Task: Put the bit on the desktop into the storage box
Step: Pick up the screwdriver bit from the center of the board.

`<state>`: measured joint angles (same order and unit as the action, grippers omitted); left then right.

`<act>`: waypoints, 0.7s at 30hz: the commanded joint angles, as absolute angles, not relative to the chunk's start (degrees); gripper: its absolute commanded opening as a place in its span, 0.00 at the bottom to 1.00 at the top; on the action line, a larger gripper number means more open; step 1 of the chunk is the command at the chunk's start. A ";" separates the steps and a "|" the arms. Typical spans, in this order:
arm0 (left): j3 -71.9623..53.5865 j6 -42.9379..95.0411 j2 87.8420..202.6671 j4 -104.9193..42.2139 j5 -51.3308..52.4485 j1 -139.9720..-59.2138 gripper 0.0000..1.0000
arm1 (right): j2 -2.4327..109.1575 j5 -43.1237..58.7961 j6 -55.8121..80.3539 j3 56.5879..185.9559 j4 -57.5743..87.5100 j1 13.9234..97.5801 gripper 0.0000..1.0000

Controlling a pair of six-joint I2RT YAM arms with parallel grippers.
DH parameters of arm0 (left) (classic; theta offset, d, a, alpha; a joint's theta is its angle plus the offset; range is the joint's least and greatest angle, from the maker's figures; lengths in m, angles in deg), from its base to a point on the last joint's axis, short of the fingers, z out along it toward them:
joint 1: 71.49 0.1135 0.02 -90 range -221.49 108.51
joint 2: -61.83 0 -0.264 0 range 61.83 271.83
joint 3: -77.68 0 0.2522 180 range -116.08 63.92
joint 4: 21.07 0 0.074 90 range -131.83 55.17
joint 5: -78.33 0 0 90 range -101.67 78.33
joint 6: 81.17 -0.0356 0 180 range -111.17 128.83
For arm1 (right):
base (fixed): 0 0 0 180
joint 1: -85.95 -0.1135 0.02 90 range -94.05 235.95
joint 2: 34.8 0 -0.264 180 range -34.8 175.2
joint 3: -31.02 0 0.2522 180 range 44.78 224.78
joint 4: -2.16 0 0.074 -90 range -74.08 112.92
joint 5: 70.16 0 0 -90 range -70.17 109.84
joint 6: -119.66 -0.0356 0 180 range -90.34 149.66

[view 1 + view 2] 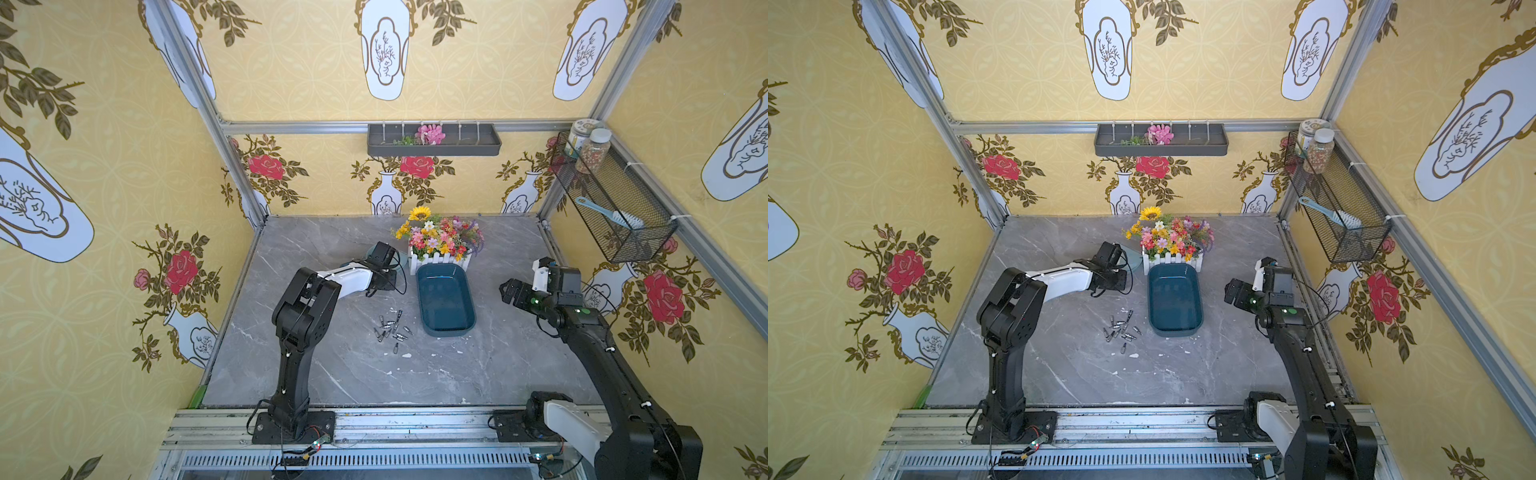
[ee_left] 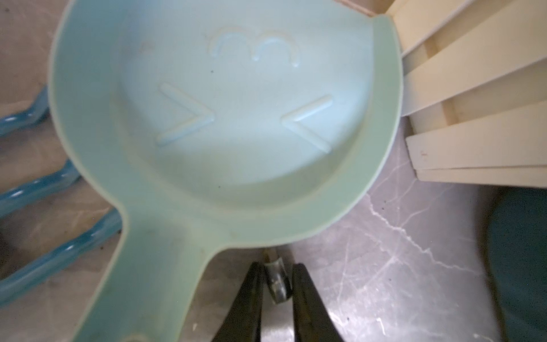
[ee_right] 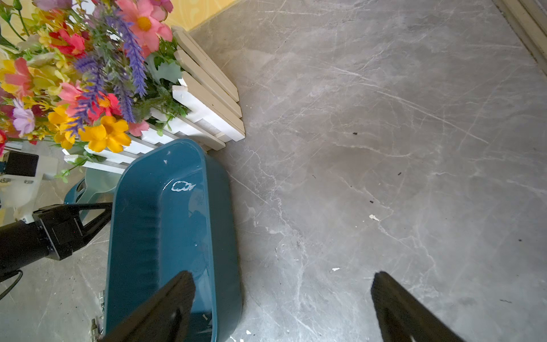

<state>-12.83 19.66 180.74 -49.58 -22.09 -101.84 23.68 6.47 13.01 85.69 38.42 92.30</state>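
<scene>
My left gripper (image 2: 276, 266) is shut on a small metal bit (image 2: 277, 282), held just above the grey marble desktop (image 1: 332, 365) beside a pale green dustpan (image 2: 236, 118). In both top views that gripper (image 1: 390, 279) sits left of the dark teal storage box (image 1: 444, 303) (image 1: 1175, 303), which holds only a few white flecks. Several more bits (image 1: 392, 328) (image 1: 1121, 330) lie loose on the desktop, left of the box's near end. My right gripper (image 3: 281, 278) (image 1: 505, 291) hangs open and empty to the right of the box (image 3: 165, 222).
A white picket flower box (image 1: 440, 245) stands right behind the storage box. The dustpan (image 1: 1133, 255) lies at the flower box's left end, with blue plastic bars (image 2: 29, 183) beside it. White crumbs dot the desktop. A wire basket (image 1: 611, 199) hangs on the right wall.
</scene>
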 commanded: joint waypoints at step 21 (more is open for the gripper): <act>-2.36 19.09 166.99 -52.88 -16.25 -103.59 0.13 | 21.89 5.18 12.06 85.94 37.56 92.20 0.97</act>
